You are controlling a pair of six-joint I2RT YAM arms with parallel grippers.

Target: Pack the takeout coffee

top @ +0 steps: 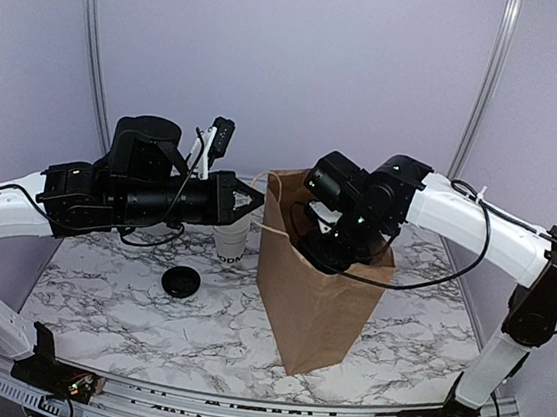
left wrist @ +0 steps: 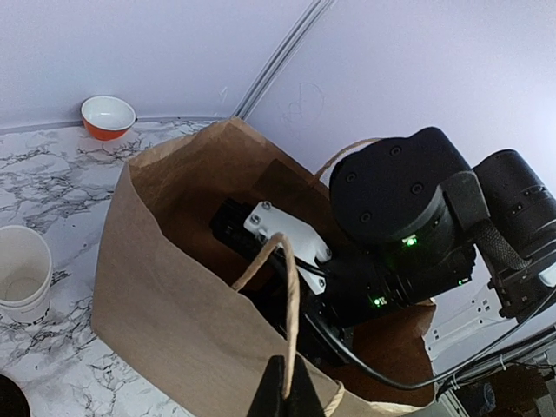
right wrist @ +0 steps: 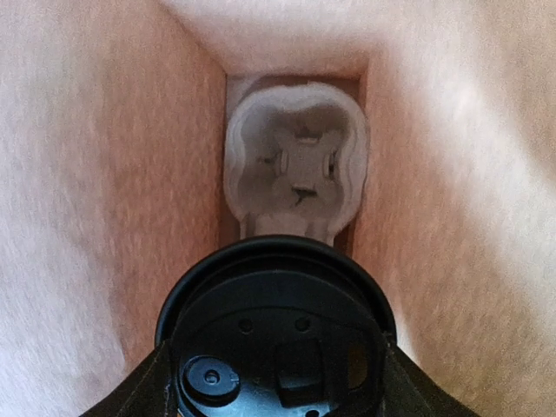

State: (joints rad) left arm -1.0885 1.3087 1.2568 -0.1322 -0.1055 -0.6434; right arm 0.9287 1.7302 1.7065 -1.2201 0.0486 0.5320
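— So, any read on the step here? Guessing mid-drop into the brown paper bag (top: 318, 304)

— Yep, looks like the lowering stage, with the right gripper (right wrist: 276, 393) down inside the bag, clenched around the takeout coffee (right wrist: 276, 334) at its black lid (right wrist: 261, 287), over the near end of the pulp cup carrier (right wrist: 295, 165) on the bag floor. Touching the carrier or not, impossible to tell. Meanwhile the left gripper (left wrist: 284, 393) pinched tight on the twine handle (left wrist: 287, 287), seemingly holding the mouth open

— Next move then?

— Probably straight down into the carrier socket, lined up with the hole, then letting go and backing out without snagging the bag wall. Tight squeeze in there, so worth going slow

— Anything hidden?

— Plenty. Cup body totally out of sight under the lid, so no way to check the lettering or the lid's seal. Right fingers (right wrist: 146, 391) cut off at the frame bottom. From overhead, nothing of the coffee at all, just the arm buried in the bag. Also a white cup (top: 231, 243) and a loose black lid (top: 181, 282) out on the marble table (top: 125, 322) beside the bag; hard to say single cup or nested stack from here
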